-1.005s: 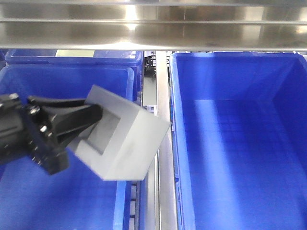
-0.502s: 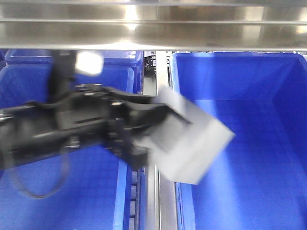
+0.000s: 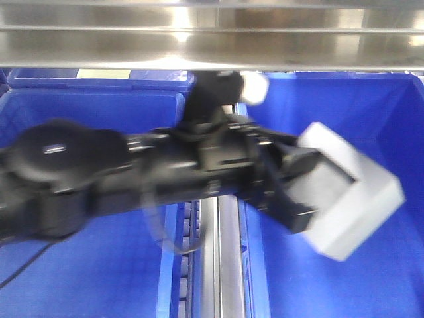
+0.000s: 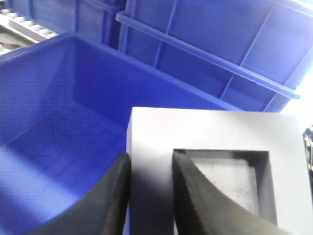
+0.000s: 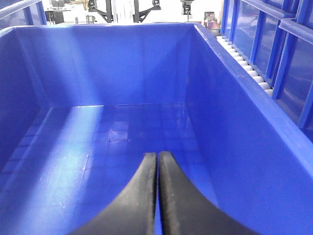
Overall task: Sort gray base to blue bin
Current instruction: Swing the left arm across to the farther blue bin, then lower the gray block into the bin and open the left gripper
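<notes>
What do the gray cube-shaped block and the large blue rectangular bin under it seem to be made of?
The gray cube-shaped block looks like matte plastic, perhaps dense foam: even gray faces, no shine or grain. The large blue rectangular bin looks like moulded plastic, smooth and glossy: soft reflections on its walls, a faint grid on its floor.

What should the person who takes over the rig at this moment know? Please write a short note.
Left gripper: shut on the base, one finger in its recess, one on the outer wall.
Right gripper: shut, empty, above the floor of a blue crate.
Base: in the air, tilted, over the bin on the front view's right, not in it yet.
Done: the pick. Left: lower, open, pull the arm out.
</notes>
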Robot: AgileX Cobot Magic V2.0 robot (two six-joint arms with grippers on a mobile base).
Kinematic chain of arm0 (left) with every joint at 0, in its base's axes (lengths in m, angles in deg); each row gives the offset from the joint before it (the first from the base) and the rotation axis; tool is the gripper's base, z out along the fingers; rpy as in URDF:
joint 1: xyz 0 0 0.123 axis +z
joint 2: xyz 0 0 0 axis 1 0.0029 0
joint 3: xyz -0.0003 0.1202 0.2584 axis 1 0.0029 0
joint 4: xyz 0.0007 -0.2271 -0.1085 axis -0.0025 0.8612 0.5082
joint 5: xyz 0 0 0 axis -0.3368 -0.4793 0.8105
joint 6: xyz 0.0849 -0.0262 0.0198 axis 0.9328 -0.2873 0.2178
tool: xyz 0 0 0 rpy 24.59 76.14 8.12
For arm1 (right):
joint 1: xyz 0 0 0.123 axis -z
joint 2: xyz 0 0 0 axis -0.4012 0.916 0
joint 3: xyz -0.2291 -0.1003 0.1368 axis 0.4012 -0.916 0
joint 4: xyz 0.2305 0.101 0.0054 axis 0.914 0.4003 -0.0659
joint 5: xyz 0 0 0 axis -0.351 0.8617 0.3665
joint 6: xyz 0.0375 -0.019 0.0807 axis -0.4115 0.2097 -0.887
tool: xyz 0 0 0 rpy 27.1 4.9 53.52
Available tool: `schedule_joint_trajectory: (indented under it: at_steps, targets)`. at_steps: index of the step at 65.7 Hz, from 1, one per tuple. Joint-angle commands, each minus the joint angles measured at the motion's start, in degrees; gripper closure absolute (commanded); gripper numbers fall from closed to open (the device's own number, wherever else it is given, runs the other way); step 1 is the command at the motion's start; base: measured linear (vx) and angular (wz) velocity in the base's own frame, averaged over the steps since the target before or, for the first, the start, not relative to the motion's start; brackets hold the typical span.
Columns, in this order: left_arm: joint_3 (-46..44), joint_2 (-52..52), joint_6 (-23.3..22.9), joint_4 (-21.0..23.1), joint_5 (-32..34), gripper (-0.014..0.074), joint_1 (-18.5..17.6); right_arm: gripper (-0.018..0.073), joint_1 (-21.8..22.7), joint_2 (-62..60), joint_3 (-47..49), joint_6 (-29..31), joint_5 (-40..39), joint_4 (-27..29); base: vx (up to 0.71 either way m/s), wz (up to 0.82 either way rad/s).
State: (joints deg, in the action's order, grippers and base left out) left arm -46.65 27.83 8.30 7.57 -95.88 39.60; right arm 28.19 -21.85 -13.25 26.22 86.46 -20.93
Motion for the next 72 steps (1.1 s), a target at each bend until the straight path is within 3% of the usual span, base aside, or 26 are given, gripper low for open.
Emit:
schedule_joint_trajectory:
  at_steps: [1, 24, 46, 72]
  targets:
    - [-5.1, 1.0, -0.4, 1.7, 1.1, 0.0603, -1.6, 0.0564, 0.0, 0.2, -0.5, 0.6, -1.5, -0.3, 0.00, 0.00]
    - [-15.4, 10.2, -0.8, 1.6, -0.2, 0.0603, -5.2, 0.0564, 0.0, 0.2, -0.5, 0.6, -1.5, -0.3, 0.00, 0.00]
    - [-17.6, 15.5, -2.6, 1.7, -0.6, 0.0603, -6.7, 0.0564, 0.0, 0.2, -0.5, 0.6, -1.5, -0.3, 0.00, 0.00]
    - [-17.7, 20.6, -2.6, 0.2, 6.1, 0.0603, -6.7, 0.0564, 0.0, 0.2, -0.5, 0.6, -1.5, -0.3, 0.00, 0.00]
